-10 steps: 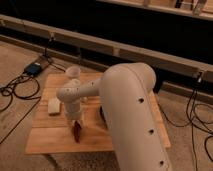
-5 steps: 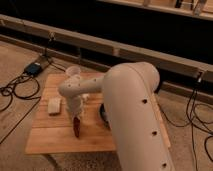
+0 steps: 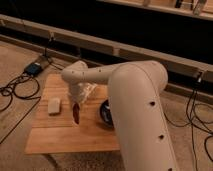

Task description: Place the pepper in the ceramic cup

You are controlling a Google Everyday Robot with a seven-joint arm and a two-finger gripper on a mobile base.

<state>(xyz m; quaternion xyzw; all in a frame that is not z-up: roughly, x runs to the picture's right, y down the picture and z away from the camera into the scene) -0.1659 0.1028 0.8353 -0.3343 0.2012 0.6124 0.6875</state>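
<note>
My gripper (image 3: 78, 101) hangs over the left middle of the wooden table (image 3: 60, 137), at the end of the big white arm (image 3: 135, 100). It is shut on the top end of the pepper (image 3: 76, 114), a small dark-red chili that dangles straight down, a little above the table top. The ceramic cup is hidden, most likely behind the arm's wrist at the table's far side.
A white rectangular block (image 3: 54, 105) lies left of the pepper. A wide dark bowl (image 3: 105, 113) sits to its right, partly covered by the arm. Cables (image 3: 15, 92) and a blue box (image 3: 34, 68) lie on the floor at the left.
The gripper has risen and drawn toward the table's far side with the pepper in it. The arm's wrist now covers the spot where the pale cup showed.
</note>
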